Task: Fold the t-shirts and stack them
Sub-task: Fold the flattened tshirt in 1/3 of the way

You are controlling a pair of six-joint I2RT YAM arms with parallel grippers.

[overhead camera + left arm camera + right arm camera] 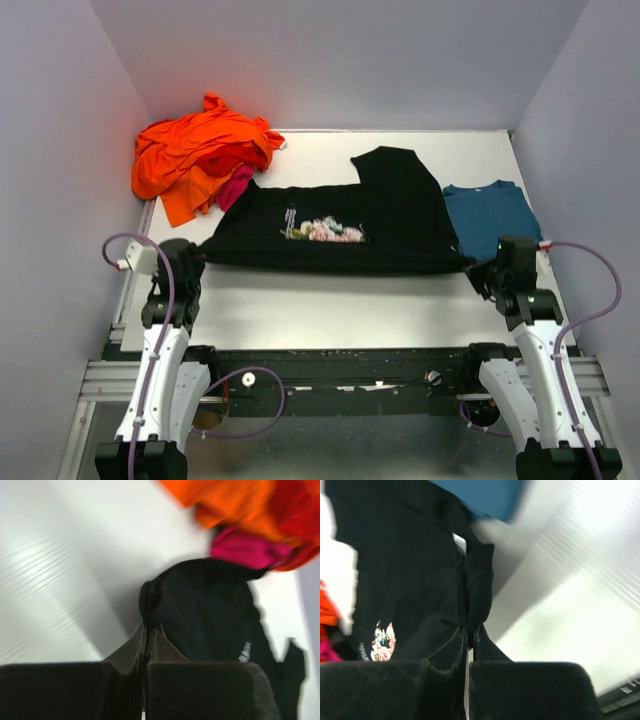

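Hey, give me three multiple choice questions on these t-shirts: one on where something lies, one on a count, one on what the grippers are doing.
1. The teal-blue t-shirt lies:
A. right of the black t-shirt
B. in the far left corner
C. at the near edge, centred

2. T-shirt colours in view:
A. two
B. four
C. six

3. The left gripper and the right gripper are:
A. both open, holding nothing
B. both shut on the black t-shirt
C. one open, one shut

Answers:
1 A: the top view shows it at the black one's right side.
2 B: black, teal-blue, the orange t-shirt and the magenta-pink t-shirt.
3 B: each wrist view shows black cloth pinched between closed fingers.
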